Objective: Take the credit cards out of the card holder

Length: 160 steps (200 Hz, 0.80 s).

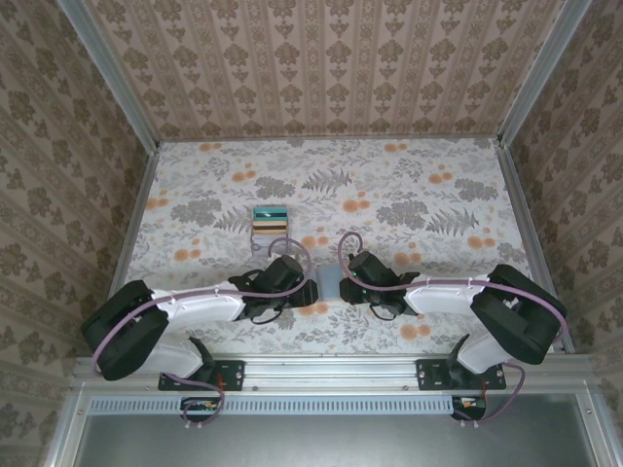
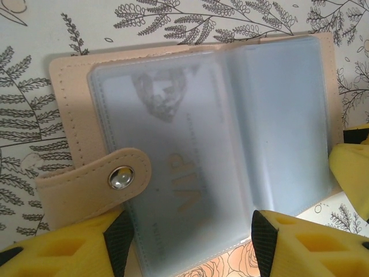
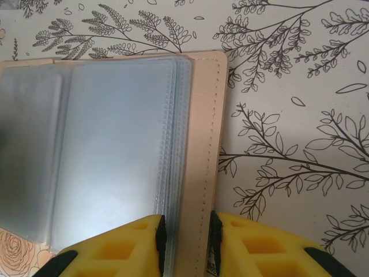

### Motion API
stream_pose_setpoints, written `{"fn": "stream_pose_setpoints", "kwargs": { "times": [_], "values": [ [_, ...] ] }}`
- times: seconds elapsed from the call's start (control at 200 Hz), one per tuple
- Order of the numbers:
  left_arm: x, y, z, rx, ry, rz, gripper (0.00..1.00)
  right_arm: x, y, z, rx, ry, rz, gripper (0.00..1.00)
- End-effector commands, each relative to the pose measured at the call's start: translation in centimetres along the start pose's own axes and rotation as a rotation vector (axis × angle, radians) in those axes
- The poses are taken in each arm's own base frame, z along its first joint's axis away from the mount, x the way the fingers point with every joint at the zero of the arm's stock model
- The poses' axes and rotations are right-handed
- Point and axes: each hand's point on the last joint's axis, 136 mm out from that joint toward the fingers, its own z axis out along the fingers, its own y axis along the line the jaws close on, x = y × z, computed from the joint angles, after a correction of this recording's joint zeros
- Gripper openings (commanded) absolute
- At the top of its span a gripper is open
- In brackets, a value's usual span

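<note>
The holder [image 1: 329,284] lies open and flat on the table [image 1: 419,185], low in the middle of the top view, between the two grippers. The right gripper [image 3: 185,238] is part open over its right edge: the tan cover and the edges of the clear sleeves [image 3: 115,144] sit between the close-set pads at the bottom of the right wrist view. The left gripper [image 2: 190,236] has its jaws well apart at the bottom of its view, one finger over the tan edge below the snap tab [image 2: 121,176], the other near the fold, with nothing pinched between them. There is one holder, and one card [image 2: 173,167] marked VIP shows through the left sleeve. A fanned stack [image 1: 271,220] up and left of the holder shows teal, yellow and pale bands, so at least three cards, though the exact number is too small to tell. The right-hand sleeves are too fine to count. The card looks light, stiff and slick, the sleeve soft and clingy. It should slide out if taken by an exposed edge while the floppy cover is pinned. Which side the sleeve opens on I cannot tell.
</note>
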Motion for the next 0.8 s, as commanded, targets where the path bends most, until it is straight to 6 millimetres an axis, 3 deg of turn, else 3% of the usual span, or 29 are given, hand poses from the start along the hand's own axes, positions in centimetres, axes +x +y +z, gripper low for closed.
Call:
{"fn": "stream_pose_setpoints", "kwargs": {
  "times": [0.0, 0.14, 0.39, 0.795],
  "values": [
    [0.4, 0.4, 0.3, -0.033, 0.02, -0.004, 0.61, 1.7, 0.2, 0.1, -0.003, 0.071, -0.004, 0.31],
    [0.4, -0.3, 0.5, 0.001, 0.025, -0.001, 0.61, 1.7, 0.4, 0.2, -0.006, 0.074, -0.006, 0.31],
    [-0.4, -3.5, 0.3, 0.165, -0.002, 0.013, 0.64, 1.8, 0.6, 0.3, -0.008, 0.077, -0.012, 0.31],
    [-1.4, -5.3, -0.4, 0.212, -0.029, 0.05, 0.69, 1.7, 0.4, 0.3, 0.002, 0.07, -0.007, 0.31]
  ]
}}
